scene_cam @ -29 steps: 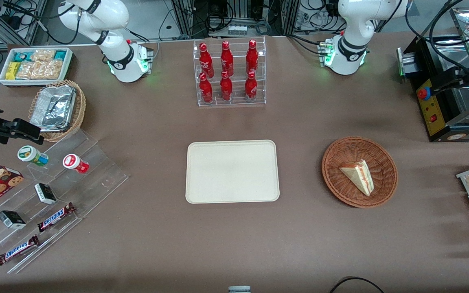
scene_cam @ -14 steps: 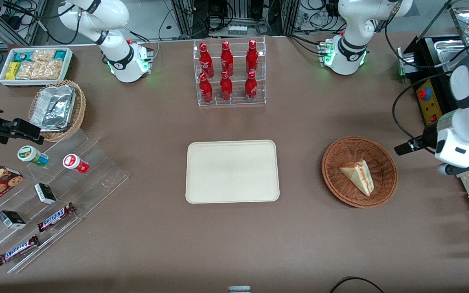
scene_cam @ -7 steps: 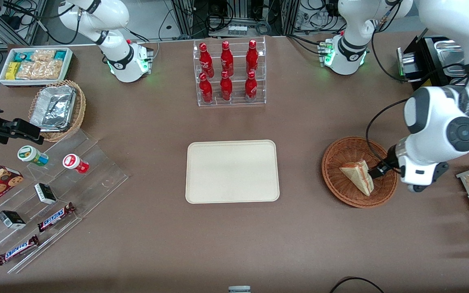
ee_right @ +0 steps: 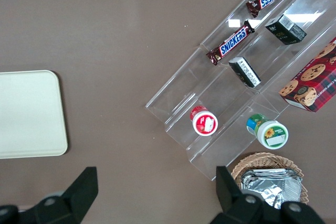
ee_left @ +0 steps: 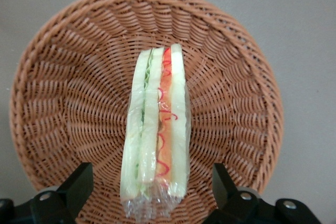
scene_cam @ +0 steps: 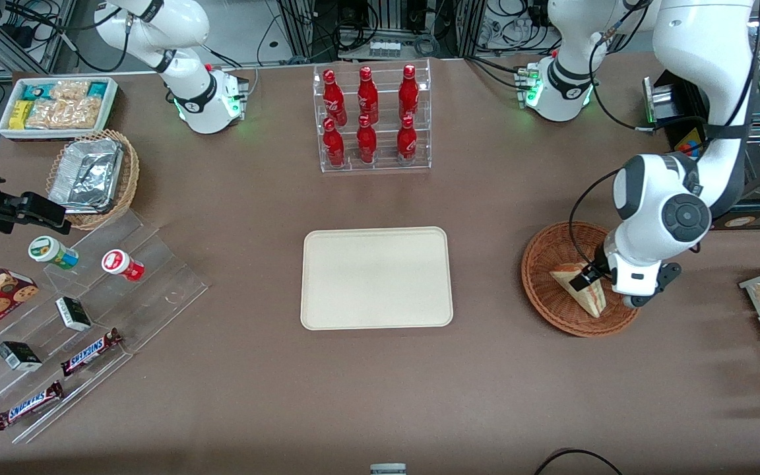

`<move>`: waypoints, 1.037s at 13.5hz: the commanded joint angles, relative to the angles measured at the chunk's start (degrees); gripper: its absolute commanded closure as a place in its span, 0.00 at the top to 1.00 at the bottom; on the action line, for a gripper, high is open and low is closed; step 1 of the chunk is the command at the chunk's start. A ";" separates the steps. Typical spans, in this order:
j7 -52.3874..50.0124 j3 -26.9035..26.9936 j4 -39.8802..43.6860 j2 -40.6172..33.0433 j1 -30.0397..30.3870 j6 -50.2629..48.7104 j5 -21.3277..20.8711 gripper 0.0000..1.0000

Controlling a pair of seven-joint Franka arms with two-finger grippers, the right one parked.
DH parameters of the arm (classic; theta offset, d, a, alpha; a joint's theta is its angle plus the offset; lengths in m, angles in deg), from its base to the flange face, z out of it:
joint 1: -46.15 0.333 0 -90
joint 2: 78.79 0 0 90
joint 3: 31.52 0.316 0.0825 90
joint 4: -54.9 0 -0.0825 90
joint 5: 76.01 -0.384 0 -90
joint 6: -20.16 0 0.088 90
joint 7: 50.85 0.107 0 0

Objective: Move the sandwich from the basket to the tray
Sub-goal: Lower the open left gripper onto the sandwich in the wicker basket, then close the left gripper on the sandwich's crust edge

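While the sandwich (ee_left: 156,132) lies in the basket (ee_left: 63,103) right under it, the gripper (ee_left: 152,195) hangs w/ fingers (ee_left: 79,182) spread wide, holding nothing. Reaching step, I think. Next: go down, pinch the bread, carry it to the tray (scene_cam: 376,278).

Robotics lab staged as a snack shop, brown tabletop (scene_cam: 380,382) with arm bases (scene_cam: 212,99) bolted on, cable tangle (scene_cam: 380,26) above the cola bottle rack (scene_cam: 371,119), acrylic candy shelves (scene_cam: 90,316) toward the parked arm's end

Wrapped sandwich (ee_left: 155,135) in wicker basket (ee_left: 63,77); cream tray (scene_cam: 376,278) well apart, bare.
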 commanded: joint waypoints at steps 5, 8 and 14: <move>-1.56 0.62 -2.86 -0.14 -0.75 3.97 -0.11 0.16; -2.35 0.62 -1.54 -0.57 -0.75 2.92 -0.11 0.00; -2.62 0.00 12.86 -4.00 -2.93 -22.97 -0.11 0.00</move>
